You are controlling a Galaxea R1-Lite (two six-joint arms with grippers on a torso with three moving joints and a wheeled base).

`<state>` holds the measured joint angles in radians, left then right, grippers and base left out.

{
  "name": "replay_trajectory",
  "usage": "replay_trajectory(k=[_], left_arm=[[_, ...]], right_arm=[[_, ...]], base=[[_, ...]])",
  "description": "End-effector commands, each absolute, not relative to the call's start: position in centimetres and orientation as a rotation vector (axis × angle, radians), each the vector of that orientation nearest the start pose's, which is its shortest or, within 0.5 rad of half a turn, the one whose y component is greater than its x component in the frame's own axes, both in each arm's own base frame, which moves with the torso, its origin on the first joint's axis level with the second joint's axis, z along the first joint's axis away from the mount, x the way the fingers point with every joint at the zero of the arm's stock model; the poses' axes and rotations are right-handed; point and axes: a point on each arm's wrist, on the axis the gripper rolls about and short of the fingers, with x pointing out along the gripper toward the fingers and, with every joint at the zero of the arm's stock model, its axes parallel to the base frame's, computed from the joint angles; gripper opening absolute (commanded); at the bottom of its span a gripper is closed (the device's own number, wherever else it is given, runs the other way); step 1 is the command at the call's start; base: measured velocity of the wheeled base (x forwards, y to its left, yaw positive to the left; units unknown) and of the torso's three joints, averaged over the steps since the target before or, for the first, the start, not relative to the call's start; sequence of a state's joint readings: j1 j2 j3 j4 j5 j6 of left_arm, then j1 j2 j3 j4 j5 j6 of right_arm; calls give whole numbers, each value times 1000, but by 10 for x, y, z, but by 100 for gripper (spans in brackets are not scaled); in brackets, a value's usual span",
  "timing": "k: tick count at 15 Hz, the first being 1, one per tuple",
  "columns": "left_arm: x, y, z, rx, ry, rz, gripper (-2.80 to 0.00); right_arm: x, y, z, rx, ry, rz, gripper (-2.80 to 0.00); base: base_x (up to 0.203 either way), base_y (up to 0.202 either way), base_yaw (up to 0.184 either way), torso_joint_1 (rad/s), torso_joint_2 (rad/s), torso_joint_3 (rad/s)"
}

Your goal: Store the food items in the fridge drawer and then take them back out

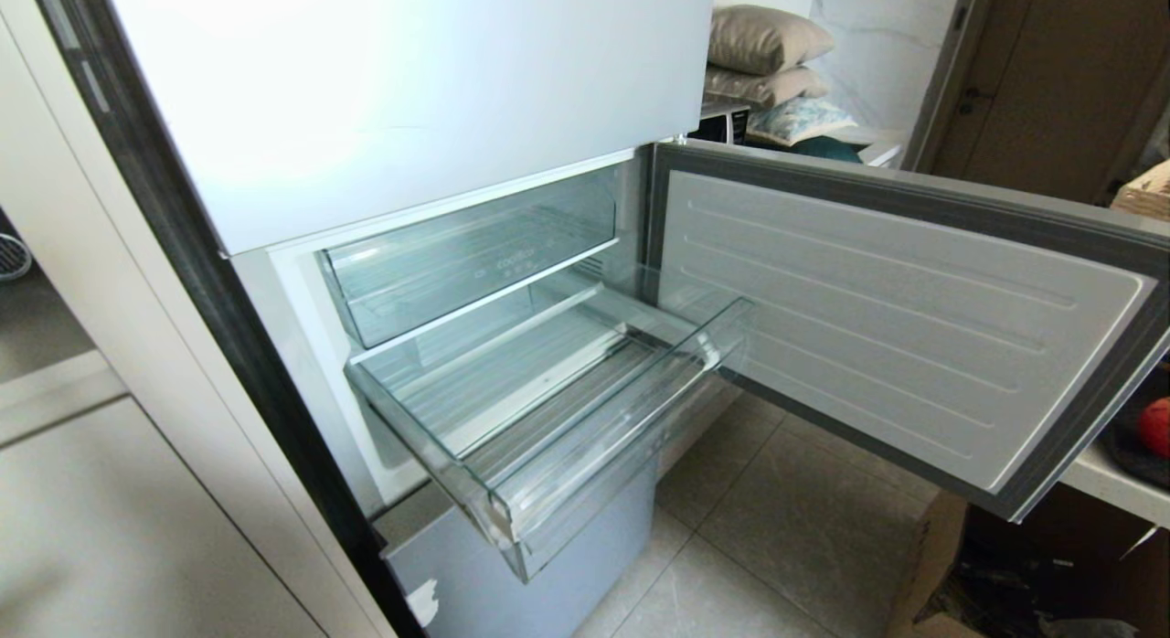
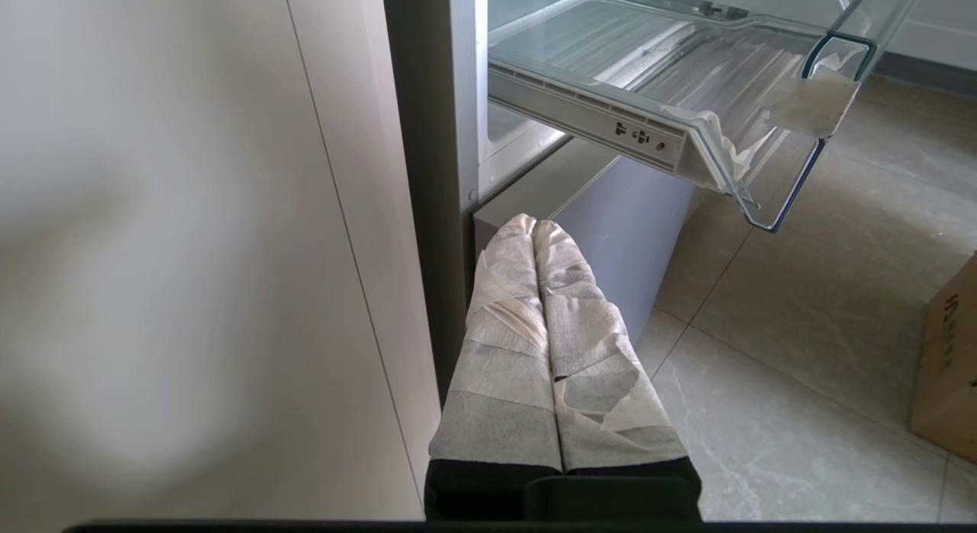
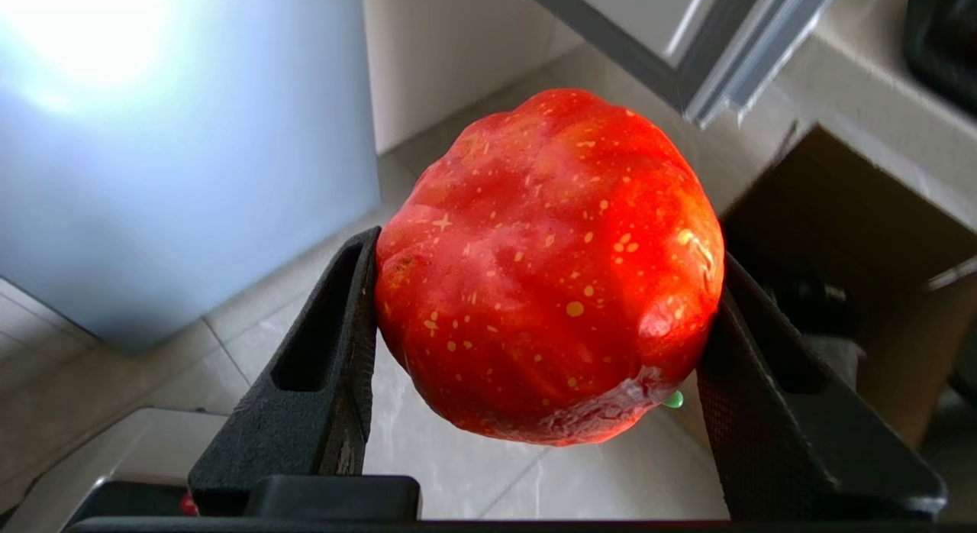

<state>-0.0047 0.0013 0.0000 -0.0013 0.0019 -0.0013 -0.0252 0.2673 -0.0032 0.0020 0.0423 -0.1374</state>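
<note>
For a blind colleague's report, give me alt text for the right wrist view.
The right end effector grips a glossy, ribbed orange-red toy fruit between black fingers, held above pale floor tiles, with a cardboard box beside.

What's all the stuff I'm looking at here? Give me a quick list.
fridge drawer: one, clear plastic, pulled out of the fridge, nothing in it
upper bin: one, clear, inside the fridge above the drawer
fridge door: one, white lining with grey seal, swung open
pillows: a stack, beige and patterned, behind the door
cardboard box: one, brown, on the tiled floor
food item: one, glossy orange-red, between the right gripper's fingers
left gripper: taped white, shut, low beside the fridge
right gripper: black, clamped on the food item
</note>
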Motion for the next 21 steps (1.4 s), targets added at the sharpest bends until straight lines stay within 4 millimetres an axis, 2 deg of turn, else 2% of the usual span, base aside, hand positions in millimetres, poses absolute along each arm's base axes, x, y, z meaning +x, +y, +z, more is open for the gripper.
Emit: replay_trajectory(k=[1, 5, 9, 18, 21], left_arm=[[-23, 0, 76, -2, 0, -2, -280], [-23, 0, 76, -2, 0, -3, -280], [-23, 0, 76, -2, 0, -2, -280], [-23, 0, 76, -2, 0, -2, -280], [-23, 0, 76, -2, 0, -2, -280]], right_arm=[[-7, 1, 78, -130, 217, 51, -280], [-23, 1, 75, -115, 2, 36, -280], [-23, 0, 75, -17, 0, 9, -280], [-23, 0, 75, -8, 0, 8, -280], [-23, 0, 76, -8, -2, 8, -280]], base=[[0, 0, 0, 0, 0, 0], [0, 0, 0, 0, 0, 0], [0, 0, 0, 0, 0, 0], [0, 0, 0, 0, 0, 0], [3, -7, 136, 7, 2, 3]])
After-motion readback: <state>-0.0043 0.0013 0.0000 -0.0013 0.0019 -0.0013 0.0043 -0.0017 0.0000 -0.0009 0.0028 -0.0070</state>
